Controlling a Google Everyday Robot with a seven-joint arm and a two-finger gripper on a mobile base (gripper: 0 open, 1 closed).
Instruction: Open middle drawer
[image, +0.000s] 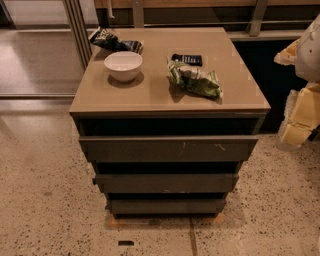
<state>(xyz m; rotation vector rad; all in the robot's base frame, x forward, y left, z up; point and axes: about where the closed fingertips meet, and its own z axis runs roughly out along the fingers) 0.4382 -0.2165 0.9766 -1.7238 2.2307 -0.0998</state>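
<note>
The middle drawer (165, 183) is a long, flat, dark grey-brown front with no handle and a faint pale scuff along its lower edge. It sits between the top front (167, 148), which has white scratch marks, and the smaller plain bottom front (167, 205). A dark gap shows above each front. My gripper (296, 129) is at the right edge of the view, pale yellow and white. It is well above the top of the cabinet, off to its right, and touches nothing.
On the cabinet top (150, 95) are a white bowl (123, 65), a green snack bag (195, 80), a dark bag (112, 41) and a small black item (187, 59). Speckled floor (45, 200) lies in front and to the left. A dark wall panel is behind on the right.
</note>
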